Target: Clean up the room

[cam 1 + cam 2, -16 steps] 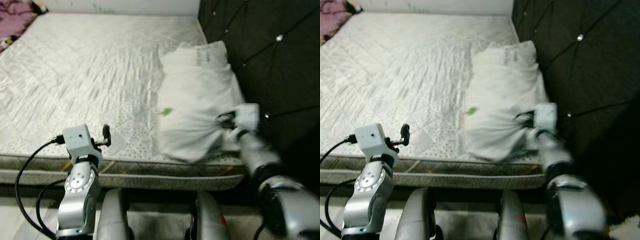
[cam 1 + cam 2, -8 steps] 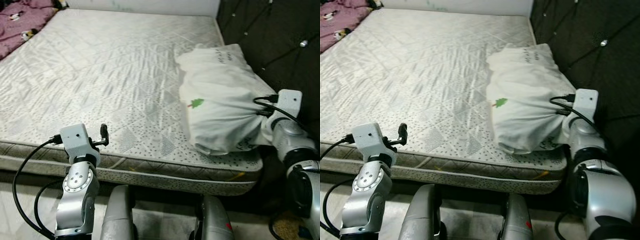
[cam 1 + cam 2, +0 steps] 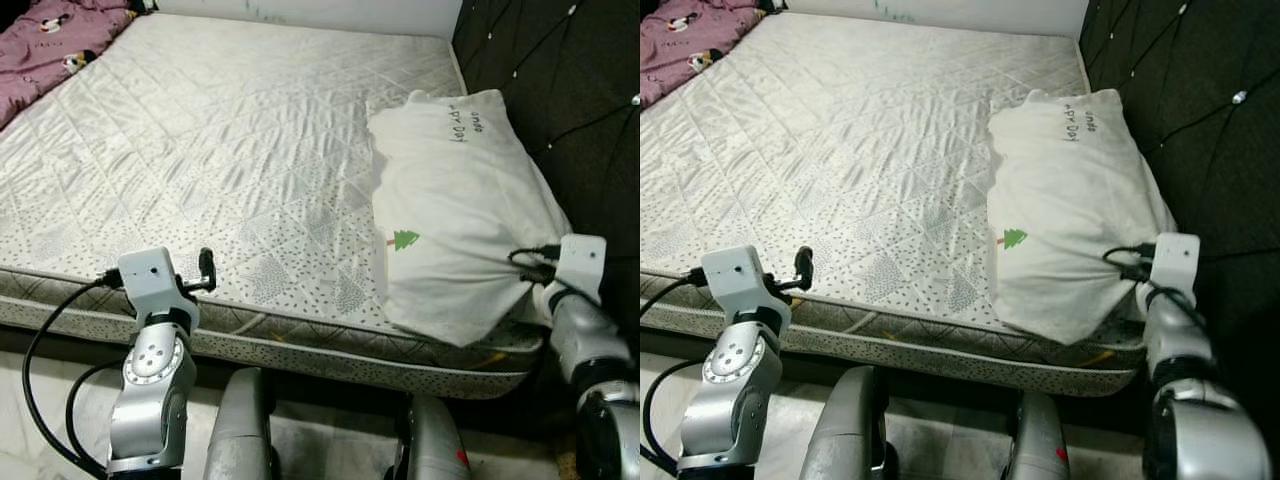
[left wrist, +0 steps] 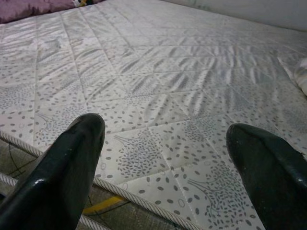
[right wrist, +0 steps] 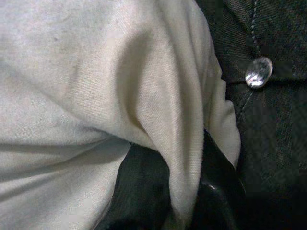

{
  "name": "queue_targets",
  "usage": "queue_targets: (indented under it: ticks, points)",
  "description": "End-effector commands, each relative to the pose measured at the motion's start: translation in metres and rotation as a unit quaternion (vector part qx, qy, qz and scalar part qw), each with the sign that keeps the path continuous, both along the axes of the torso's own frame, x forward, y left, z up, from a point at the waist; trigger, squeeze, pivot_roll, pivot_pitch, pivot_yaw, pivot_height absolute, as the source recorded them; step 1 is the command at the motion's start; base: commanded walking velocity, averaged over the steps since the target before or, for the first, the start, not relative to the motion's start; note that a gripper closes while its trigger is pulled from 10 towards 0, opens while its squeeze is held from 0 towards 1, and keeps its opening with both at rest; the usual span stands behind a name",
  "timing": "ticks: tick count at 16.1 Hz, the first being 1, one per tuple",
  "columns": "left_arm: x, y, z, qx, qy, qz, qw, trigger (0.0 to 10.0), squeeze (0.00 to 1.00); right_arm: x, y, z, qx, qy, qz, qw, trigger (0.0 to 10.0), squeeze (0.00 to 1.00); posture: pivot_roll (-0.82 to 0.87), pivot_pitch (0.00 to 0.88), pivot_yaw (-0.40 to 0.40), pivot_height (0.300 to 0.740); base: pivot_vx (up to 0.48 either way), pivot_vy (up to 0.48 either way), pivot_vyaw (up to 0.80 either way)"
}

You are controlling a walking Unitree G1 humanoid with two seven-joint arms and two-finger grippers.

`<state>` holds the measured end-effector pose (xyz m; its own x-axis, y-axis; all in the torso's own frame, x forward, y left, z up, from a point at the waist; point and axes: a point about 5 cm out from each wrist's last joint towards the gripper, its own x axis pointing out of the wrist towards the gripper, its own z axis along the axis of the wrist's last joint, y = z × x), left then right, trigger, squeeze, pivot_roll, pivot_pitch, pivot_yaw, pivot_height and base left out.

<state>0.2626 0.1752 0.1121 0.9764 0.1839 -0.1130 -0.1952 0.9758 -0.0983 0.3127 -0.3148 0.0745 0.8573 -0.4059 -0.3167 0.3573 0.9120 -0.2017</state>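
Claws first: the left claw point(image 4: 163, 158), fingers spread wide and empty, hovers just over the bed's point(image 3: 200, 150) near edge, seemingly waiting. The right claw point(image 5: 187, 158) sits at the near right corner, pinching a fold of the pillow's point(image 3: 460, 210) white cloth, probably to drag or straighten it. The pillow lies along the right edge, against the dark tufted headboard point(image 3: 560, 90), its near corner overhanging the mattress. At the far left corner lies a purple blanket point(image 3: 50, 35).
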Motion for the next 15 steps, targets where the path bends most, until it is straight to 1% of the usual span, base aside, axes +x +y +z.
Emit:
queue_targets:
  ticks: [1,2,4,6,8,9,10,13,14,15]
  points:
    - [0.000,-0.001,-0.002,0.004,0.007,-0.003,1.000,10.0,0.00,-0.007,-0.006,-0.002,-0.003,-0.007,-0.023,1.000,0.0,0.00,0.04,0.024,0.006,0.587,0.000,0.000,0.00]
    - [0.000,0.000,-0.003,0.004,0.008,-0.002,1.000,10.0,0.00,-0.014,0.006,-0.015,0.000,0.001,-0.001,1.000,0.0,0.00,0.04,0.022,0.004,0.587,0.000,0.000,0.00]
    - [-0.001,0.001,-0.003,0.003,0.009,0.002,1.000,10.0,0.00,-0.021,0.016,-0.026,0.008,0.005,0.013,1.000,0.0,0.00,0.04,0.022,0.003,0.587,0.000,0.000,0.00]
    - [-0.001,0.002,-0.003,0.004,0.010,0.003,1.000,10.0,0.00,-0.023,0.021,-0.030,0.008,0.009,0.026,1.000,0.0,0.00,0.04,0.019,0.003,0.587,0.000,0.000,0.00]
    - [-0.001,0.003,-0.003,0.006,0.010,0.004,1.000,10.0,0.00,-0.023,0.023,-0.032,0.013,0.012,0.023,1.000,0.0,0.00,0.04,0.016,0.004,0.587,0.000,0.000,0.00]
    - [0.001,0.003,-0.003,0.007,0.010,0.005,1.000,10.0,0.00,-0.011,0.027,-0.022,0.013,-0.004,0.029,0.999,0.0,0.00,0.04,0.016,0.009,0.587,0.000,0.000,0.00]
    - [0.001,0.003,-0.003,0.008,0.010,0.005,1.000,10.0,0.00,-0.006,0.026,-0.017,0.011,-0.012,0.028,0.999,0.0,0.00,0.04,0.015,0.010,0.587,0.000,0.000,0.00]
    - [0.004,0.003,-0.002,0.009,0.009,0.006,1.000,10.0,0.00,0.011,0.011,0.011,0.003,-0.035,-0.008,0.999,0.0,0.00,0.05,0.020,0.011,0.587,0.000,0.000,0.00]
    - [0.005,0.004,-0.001,0.010,0.008,0.007,1.000,10.0,0.00,0.015,0.006,0.019,-0.002,-0.038,-0.020,0.999,7.7,0.00,0.05,0.011,0.006,0.587,0.000,0.000,0.00]
    - [0.006,0.005,-0.001,0.010,0.006,0.010,1.000,10.0,0.00,0.019,0.005,0.025,-0.003,-0.043,-0.022,0.999,10.0,0.00,0.05,0.006,0.002,0.587,0.000,0.000,0.00]
